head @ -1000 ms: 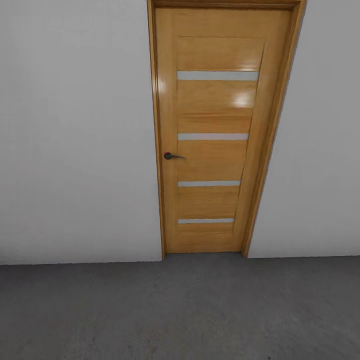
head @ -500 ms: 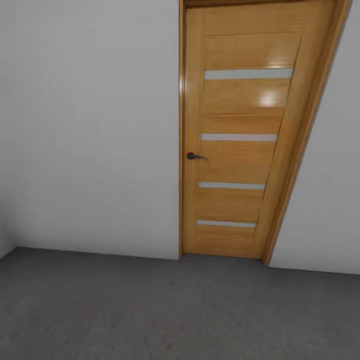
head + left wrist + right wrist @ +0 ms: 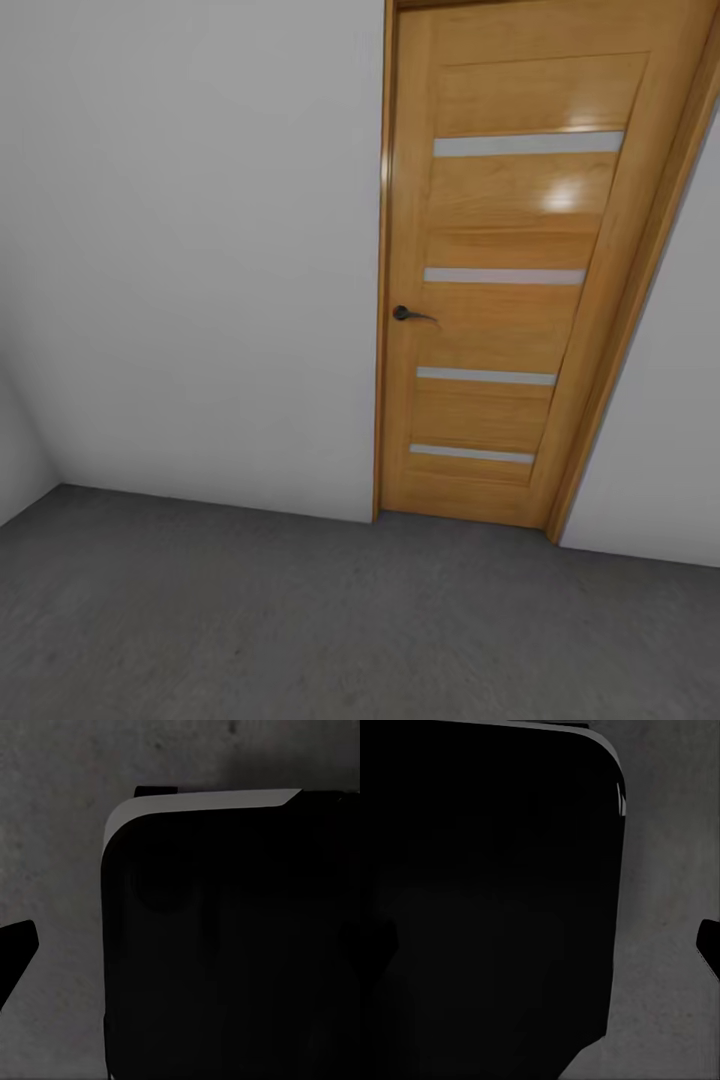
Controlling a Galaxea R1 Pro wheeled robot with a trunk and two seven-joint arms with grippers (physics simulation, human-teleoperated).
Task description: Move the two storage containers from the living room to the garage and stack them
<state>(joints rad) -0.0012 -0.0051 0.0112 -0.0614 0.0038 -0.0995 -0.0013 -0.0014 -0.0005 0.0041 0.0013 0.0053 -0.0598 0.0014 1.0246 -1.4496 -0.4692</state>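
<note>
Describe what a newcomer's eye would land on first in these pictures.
A glossy honey-coloured wooden door with four pale horizontal strips stands shut at the right of the head view, a small dark lever handle at its left edge. Plain white wall lies beside it, over rough dark grey concrete floor.

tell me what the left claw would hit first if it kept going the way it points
Probably the dark grey concrete floor, which the left wrist view looks down on beside a large dark rounded body, seemingly part of the robot. Depth is unclear, so that body could come first.
</note>
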